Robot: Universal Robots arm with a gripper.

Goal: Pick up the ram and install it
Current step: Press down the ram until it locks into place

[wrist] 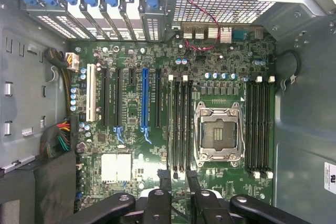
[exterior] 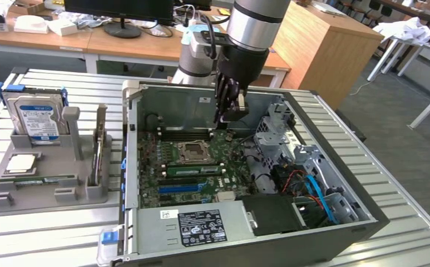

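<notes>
Now: the gripper [exterior: 230,118] hangs inside the open case [exterior: 172,105], raised above the board [exterior: 172,196]. In the exterior view it sits over the far side of the socket [exterior: 197,150], close to the case's back wall. In the wrist view its two fingers [wrist: 164,182] stand apart. Bare board shows between them and nothing is clamped.

The ram [exterior: 196,170] is in the case, not in the gripper. It is a green stick with dark chips, standing on edge in a slot. It lies between the socket and the blue slot [exterior: 179,188], parallel to both and apart from the gripper.

From the wrist, the black slots [wrist: 181,124] run beside the socket [wrist: 218,135], and the finger tips lie over their near ends. The view is straight down, so I cannot tell which slot carries the stick.

Outside the case, at the exterior view's left, a grey tray [exterior: 44,196] rests on the slatted table [exterior: 404,194]. It holds an upright drive [exterior: 36,119] and a square silver chip [exterior: 20,162] lying flat.
</notes>
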